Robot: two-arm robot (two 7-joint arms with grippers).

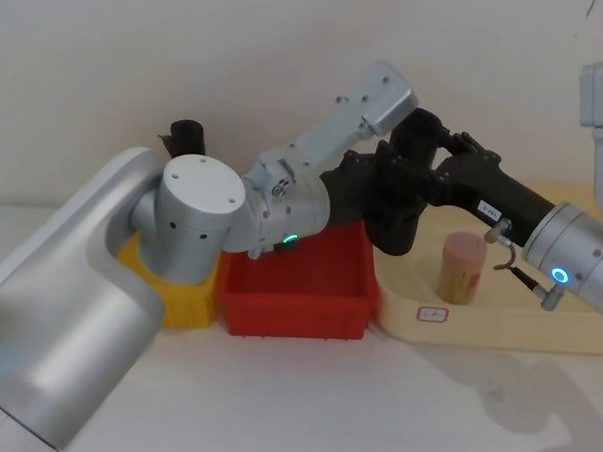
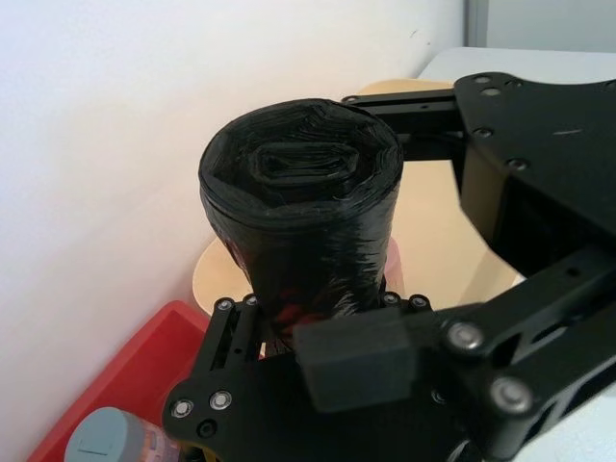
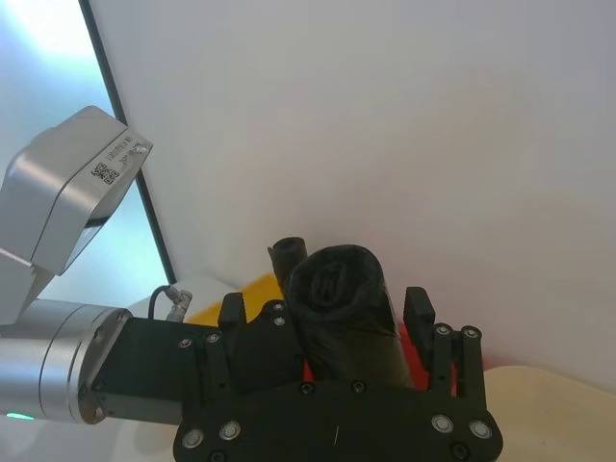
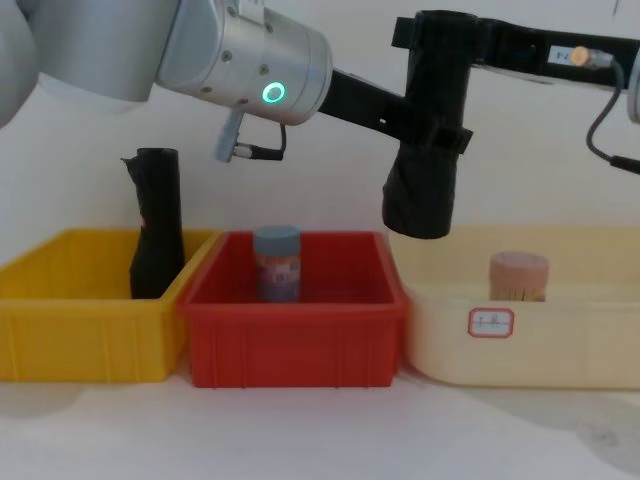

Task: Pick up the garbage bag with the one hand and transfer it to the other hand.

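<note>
Only the left gripper (image 4: 432, 133) clamps the upright garbage bag (image 4: 425, 150), flared base down.

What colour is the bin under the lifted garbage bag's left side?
Red: the middle bin, below and left of the garbage bag. Clearest in the chest view.

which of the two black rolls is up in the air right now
The garbage bag, held in the left gripper. The other roll stands in the yellow bin.
</note>
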